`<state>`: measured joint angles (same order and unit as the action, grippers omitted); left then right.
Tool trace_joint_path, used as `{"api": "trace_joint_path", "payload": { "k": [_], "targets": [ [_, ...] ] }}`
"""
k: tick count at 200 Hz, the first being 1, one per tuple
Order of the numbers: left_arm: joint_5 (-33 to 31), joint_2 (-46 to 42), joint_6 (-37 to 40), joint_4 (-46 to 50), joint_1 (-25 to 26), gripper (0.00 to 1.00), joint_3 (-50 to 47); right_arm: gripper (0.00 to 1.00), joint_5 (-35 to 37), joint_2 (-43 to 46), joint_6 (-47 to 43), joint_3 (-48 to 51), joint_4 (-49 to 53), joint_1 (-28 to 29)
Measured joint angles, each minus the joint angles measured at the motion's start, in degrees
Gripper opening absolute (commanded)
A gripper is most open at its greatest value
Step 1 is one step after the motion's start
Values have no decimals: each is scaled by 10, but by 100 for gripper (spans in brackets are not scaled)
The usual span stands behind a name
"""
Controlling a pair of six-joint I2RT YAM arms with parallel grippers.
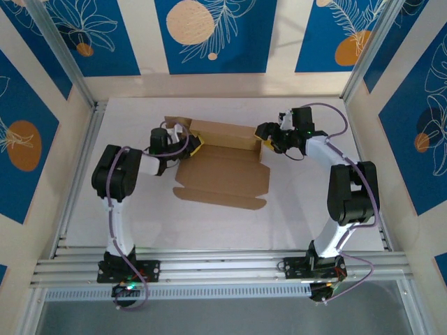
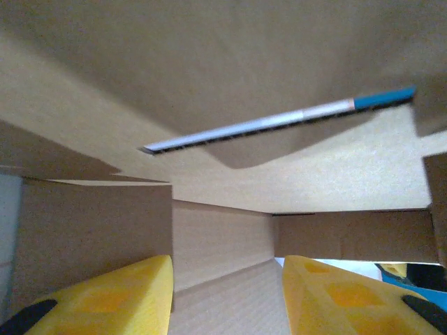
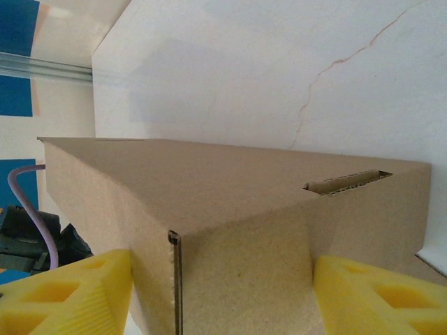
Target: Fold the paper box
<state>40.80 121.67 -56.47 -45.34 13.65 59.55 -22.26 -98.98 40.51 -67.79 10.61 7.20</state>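
Paper box (image 1: 223,171) sits mid-frame on the table (image 1: 126,209): back wall up, front flap flat toward the lower edge, not yet folded over. My right gripper (image 1: 267,139) straddles its right end. My left gripper (image 1: 187,145) straddles cardboard; pinching or not, I can't tell.

The paper box (image 1: 222,171) is matt, fibrous corrugated cardboard on a smooth, matt white table (image 1: 140,209).

Half-folded brown paper box (image 1: 222,174), lid open
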Motion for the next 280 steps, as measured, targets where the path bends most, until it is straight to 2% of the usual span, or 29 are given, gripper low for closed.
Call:
{"api": "trace_joint_path", "payload": {
  "k": [23, 43, 84, 115, 141, 173, 211, 239, 280],
  "targets": [
    [-7, 0, 1, -2, 4, 45, -2, 68, 5, 0, -1, -3, 5, 1],
    [-12, -10, 0, -6, 3, 49, -17, 68, 13, 0, -5, -7, 10, 3],
    [-13, -118, 15, 64, -15, 57, -56, 65, 31, 0, -35, -24, 37, 11],
    [-16, -232, 100, 207, -29, 58, -44, 63, 50, 0, -64, -42, 55, 16],
    [-48, -318, 193, 337, -36, 59, -15, 63, 54, 0, -75, -49, 58, 17],
    [-93, -381, 271, 410, -65, 59, 21, 63, 52, -3, -81, -52, 64, 18],
    [-129, -375, 296, 435, -112, 63, 61, 62, 47, -10, -88, -53, 66, 30],
    [-166, -349, 310, 454, -121, 64, 84, 62, 49, -10, -90, -54, 66, 35],
    [-234, -259, 372, 503, -130, 63, 169, 62, 54, -10, -90, -55, 66, 44]
  ]
}}
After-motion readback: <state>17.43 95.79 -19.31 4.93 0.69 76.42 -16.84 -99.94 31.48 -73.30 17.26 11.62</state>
